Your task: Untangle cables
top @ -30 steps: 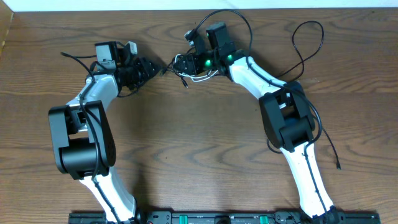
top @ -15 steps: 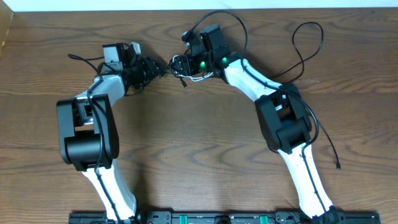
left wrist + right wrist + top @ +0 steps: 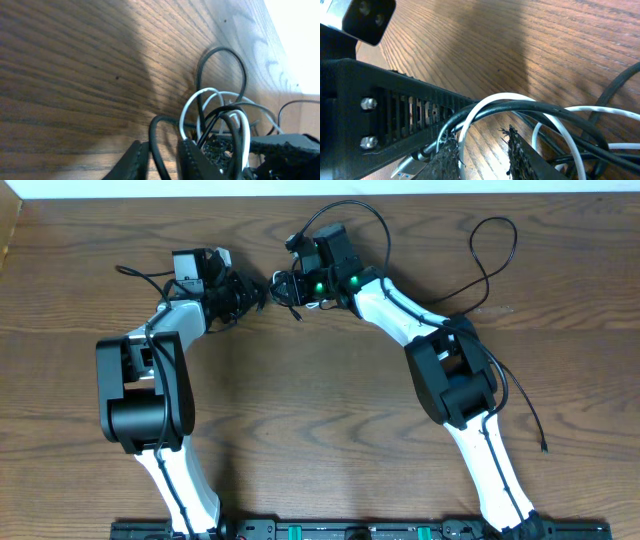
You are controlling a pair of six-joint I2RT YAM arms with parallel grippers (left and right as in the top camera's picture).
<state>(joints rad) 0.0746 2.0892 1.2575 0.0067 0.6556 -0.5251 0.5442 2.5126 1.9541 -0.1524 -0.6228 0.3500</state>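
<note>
The cables [image 3: 291,290] form a small knot of black and white cords at the back of the table, between my two grippers. My left gripper [image 3: 252,292] meets it from the left and my right gripper [image 3: 284,282] from the right. In the left wrist view the left gripper [image 3: 161,145] stands narrowly open with a black cable [image 3: 159,156] passing between its fingers; a gap shows beside it. White loops [image 3: 200,100] rise behind. The right gripper [image 3: 481,137] is open, and a white cable [image 3: 465,131] lies against its left finger. A silver USB plug [image 3: 406,169] sits beside it.
A long thin black cord [image 3: 497,252] loops at the back right and trails behind the right arm to a plug [image 3: 543,448]. The left arm's slotted black body [image 3: 395,112] fills the left of the right wrist view. The table's back edge [image 3: 450,192] is close.
Both grippers have drawn closer together at the knot, the left shifting right and the right shifting left. Both pairs of jaws have narrowed.
</note>
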